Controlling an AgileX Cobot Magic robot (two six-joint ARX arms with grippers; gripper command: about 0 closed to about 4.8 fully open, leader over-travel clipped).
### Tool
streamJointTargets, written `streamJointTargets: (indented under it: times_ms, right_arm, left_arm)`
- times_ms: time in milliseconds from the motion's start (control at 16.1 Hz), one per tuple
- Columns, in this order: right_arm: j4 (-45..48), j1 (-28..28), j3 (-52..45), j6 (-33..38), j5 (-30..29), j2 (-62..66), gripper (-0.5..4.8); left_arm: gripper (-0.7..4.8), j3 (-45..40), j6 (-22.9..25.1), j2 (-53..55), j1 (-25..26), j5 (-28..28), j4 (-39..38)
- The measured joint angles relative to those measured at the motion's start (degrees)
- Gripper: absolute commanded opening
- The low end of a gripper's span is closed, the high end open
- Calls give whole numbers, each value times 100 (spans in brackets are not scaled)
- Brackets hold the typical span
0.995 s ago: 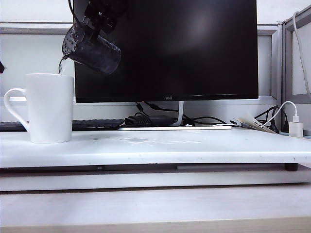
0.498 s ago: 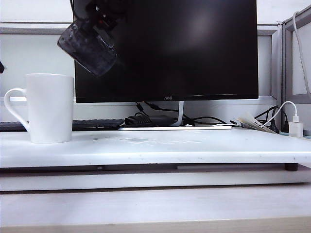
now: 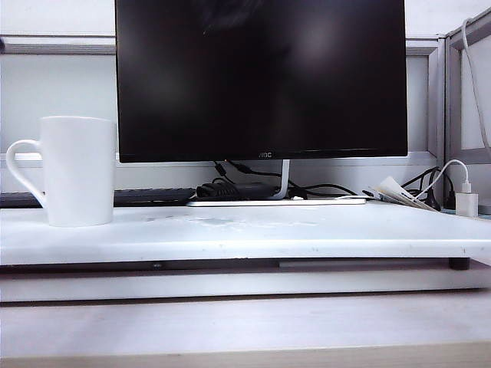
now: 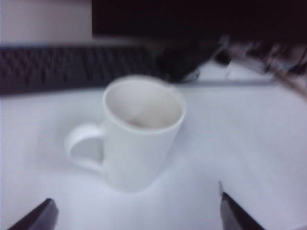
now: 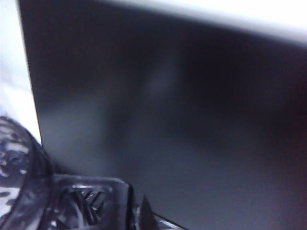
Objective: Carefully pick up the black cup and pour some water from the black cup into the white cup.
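Black cup in right gripper's closed jaws; orientation unclear.

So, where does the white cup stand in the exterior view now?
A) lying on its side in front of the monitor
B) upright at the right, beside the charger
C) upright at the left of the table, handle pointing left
C: the white cup stands upright at the table's left end, handle outward.

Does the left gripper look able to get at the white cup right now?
Probably yes. The left gripper hangs open short of the white cup, fingers spread wide, with only bare table between them. The right gripper, shut on the black cup, is elsewhere.
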Motion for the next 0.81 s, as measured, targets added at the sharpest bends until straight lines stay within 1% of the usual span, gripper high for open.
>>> streamJointTargets:
  times_ms: [187, 311, 373, 498, 560, 684, 746, 809]
  right_arm:
    - [-396, -337, -433, 109, -85, -1307, -7]
    - [-660, -568, -1473, 269, -48, -2391, -7]
    - [-684, -592, -1814, 321, -37, -2675, -7]
    - [-251, -599, -3862, 595, 179, -3985, -7]
    - [-103, -599, -4236, 737, 199, -4129, -7]
    - [647, -603, -5643, 1019, 221, -4181, -7]
    - [918, -603, -5987, 1056, 210, -4113, -7]
    - [1443, -601, -6404, 1176, 197, -3928, -7]
  left_arm:
    - [479, 2, -90, -855, 0, 13, -203]
    - [479, 0, -166, -1620, 0, 107, -820]
    - [479, 2, -164, -1821, 0, 120, -933]
    - [479, 0, -149, -2505, 0, 114, -1478]
    - [479, 0, -120, -2546, 0, 114, -1528]
    - [479, -170, 31, -2544, 2, 98, -1746]
    - [479, -247, 85, -2544, 2, 83, -1744]
    - [479, -334, 238, -2544, 2, 76, -1709]
